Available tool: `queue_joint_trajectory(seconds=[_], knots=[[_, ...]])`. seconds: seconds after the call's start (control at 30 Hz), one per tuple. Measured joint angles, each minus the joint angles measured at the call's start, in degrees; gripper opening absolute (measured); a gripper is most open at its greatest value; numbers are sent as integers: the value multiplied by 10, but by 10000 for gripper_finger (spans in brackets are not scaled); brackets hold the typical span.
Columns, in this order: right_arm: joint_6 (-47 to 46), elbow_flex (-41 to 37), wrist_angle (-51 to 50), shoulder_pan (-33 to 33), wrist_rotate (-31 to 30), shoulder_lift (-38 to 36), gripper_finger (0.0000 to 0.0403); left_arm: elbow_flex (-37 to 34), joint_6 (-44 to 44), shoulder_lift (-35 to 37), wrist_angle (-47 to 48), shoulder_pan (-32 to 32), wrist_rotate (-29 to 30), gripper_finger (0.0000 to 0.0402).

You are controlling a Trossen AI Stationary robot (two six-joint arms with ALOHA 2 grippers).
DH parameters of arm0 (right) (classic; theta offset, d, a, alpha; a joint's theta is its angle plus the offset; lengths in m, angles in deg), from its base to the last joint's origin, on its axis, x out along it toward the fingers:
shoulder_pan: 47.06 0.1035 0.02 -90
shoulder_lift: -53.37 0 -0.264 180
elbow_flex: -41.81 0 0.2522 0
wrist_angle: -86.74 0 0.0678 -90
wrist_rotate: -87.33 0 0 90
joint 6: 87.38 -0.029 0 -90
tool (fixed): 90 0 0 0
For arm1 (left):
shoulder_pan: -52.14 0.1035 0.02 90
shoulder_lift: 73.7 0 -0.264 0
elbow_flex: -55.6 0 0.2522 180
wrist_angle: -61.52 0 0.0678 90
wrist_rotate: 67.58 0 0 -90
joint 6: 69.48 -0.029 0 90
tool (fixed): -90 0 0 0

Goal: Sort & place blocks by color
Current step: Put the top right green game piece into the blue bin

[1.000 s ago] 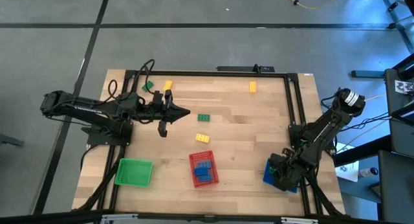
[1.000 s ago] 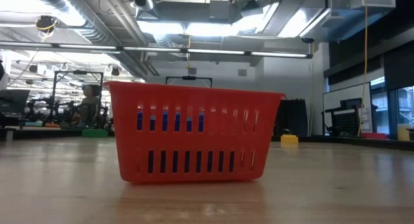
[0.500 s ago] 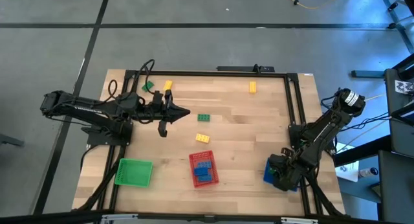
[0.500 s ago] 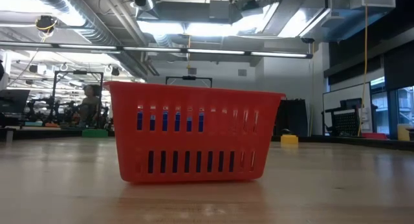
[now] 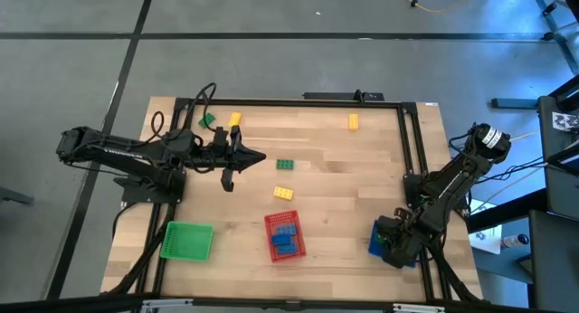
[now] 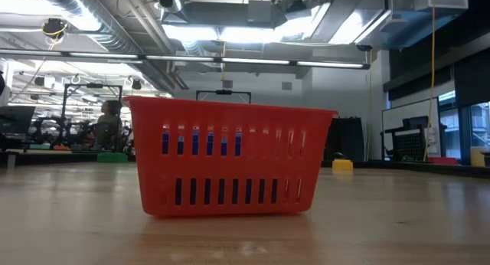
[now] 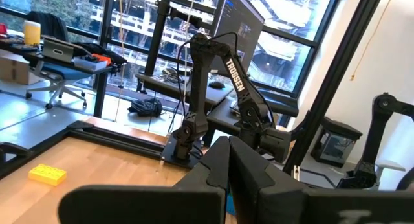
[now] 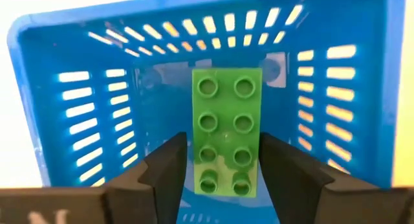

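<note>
The right gripper [image 8: 223, 175] hangs over the blue tray [image 8: 65, 94] at the table's near right corner. A green block [image 8: 225, 130] sits right between its two fingers, down inside that tray. The fingers stand on both sides of the block, very close to it, but I cannot tell if they are squeezing it or have let go. So I think this is the dropping-off step: a green block going into the blue tray (a funny match of colors, but that is what shows).

The left gripper [image 5: 259, 156] waits over the far left part of the table, with its fingers pressed together and nothing in them.

Blue blocks [image 5: 284, 237] lie in the red tray [image 5: 270, 224] near the front middle. The green tray [image 5: 185, 241] at the front left looks empty from above. Loose on the wood are a green block [image 5: 285, 165] and a yellow block [image 5: 283, 192] in the middle, another yellow block [image 5: 353, 122] far back, and a green block [image 5: 206, 119] with a yellow block [image 5: 235, 119] beside it near the left arm.

Next, I guess the right arm must let go for sure, lift straight up out of the tray, and go for a loose block.
</note>
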Motion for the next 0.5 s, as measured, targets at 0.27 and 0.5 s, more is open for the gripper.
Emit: queue_joint_trajectory(seconds=[0.27, 0.5], knots=[[-20, 0, 0, 0, 10, 0, 191, 0, 1, 0, 0, 0, -1, 0], [-21, 0, -9, 0, 13, 0, 191, 0, 2, 0, 0, 0, -1, 0]])
